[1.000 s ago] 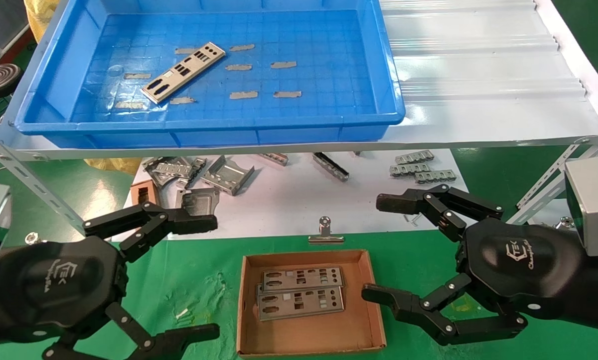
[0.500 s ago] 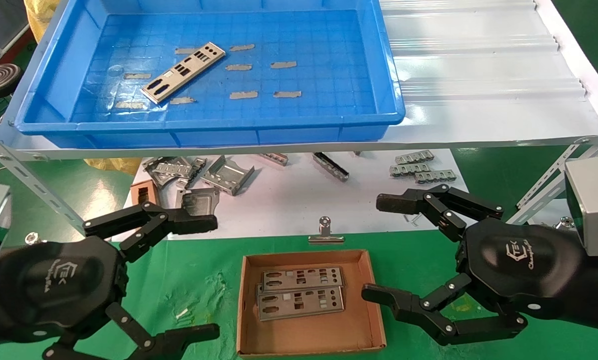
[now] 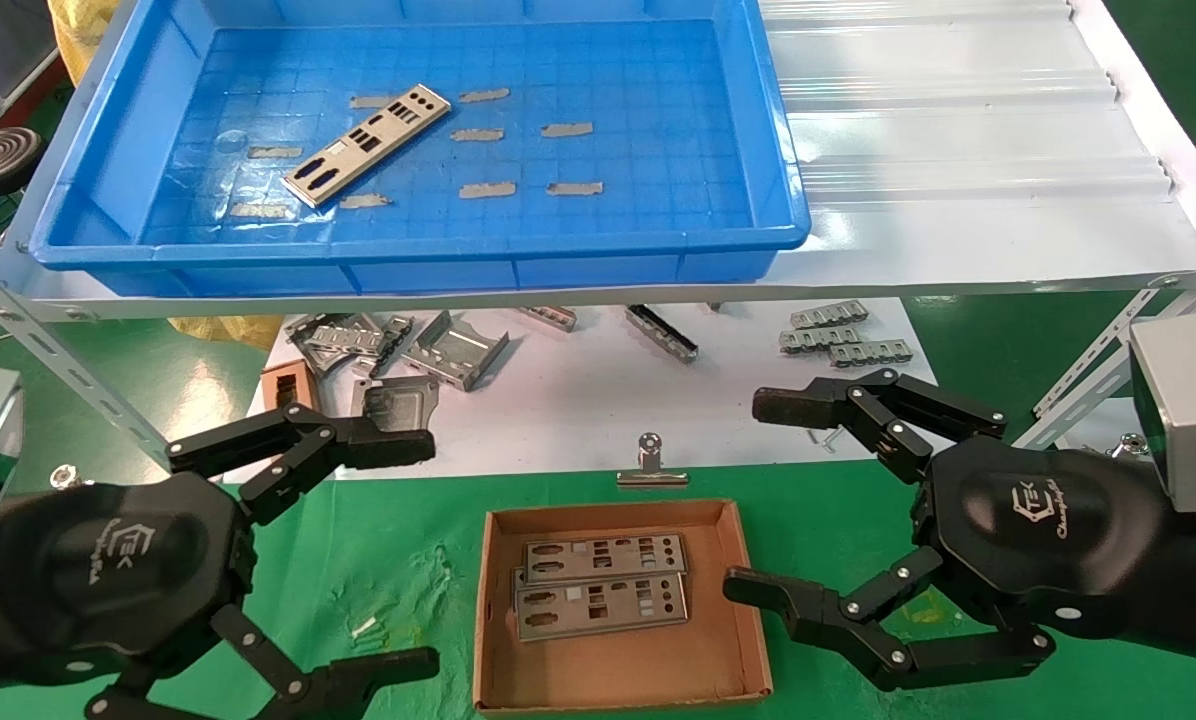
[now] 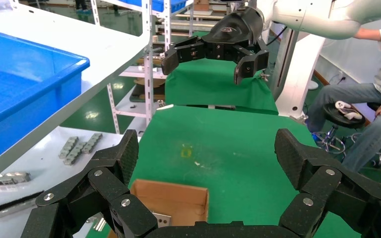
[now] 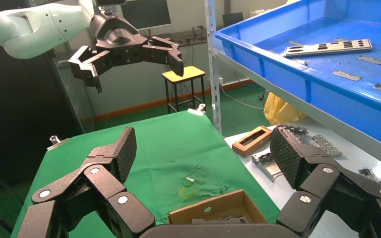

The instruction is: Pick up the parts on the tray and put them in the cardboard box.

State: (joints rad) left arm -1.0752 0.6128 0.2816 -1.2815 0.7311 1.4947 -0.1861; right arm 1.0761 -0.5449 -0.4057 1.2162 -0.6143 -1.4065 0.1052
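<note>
One silver punched plate [image 3: 366, 145] lies slantwise on the floor of the blue tray [image 3: 788, 200] on the upper shelf; the same plate [image 5: 327, 47] shows in the right wrist view. The brown cardboard box [image 3: 618, 675] sits on the green cloth below and holds two plates [image 3: 603, 590] stacked side by side. My left gripper [image 3: 418, 555] hovers open to the left of the box, empty. My right gripper [image 3: 758, 495] hovers open to the right of the box, also empty. Neither gripper touches the box or a plate.
Bent grey brackets [image 3: 453, 350] and ridged strips [image 3: 843, 335] lie on the white sheet below the shelf, with a small brown frame [image 3: 286, 385] at its left. A metal clip [image 3: 650, 465] stands just behind the box. Slanted shelf struts [image 3: 68, 370] flank both sides.
</note>
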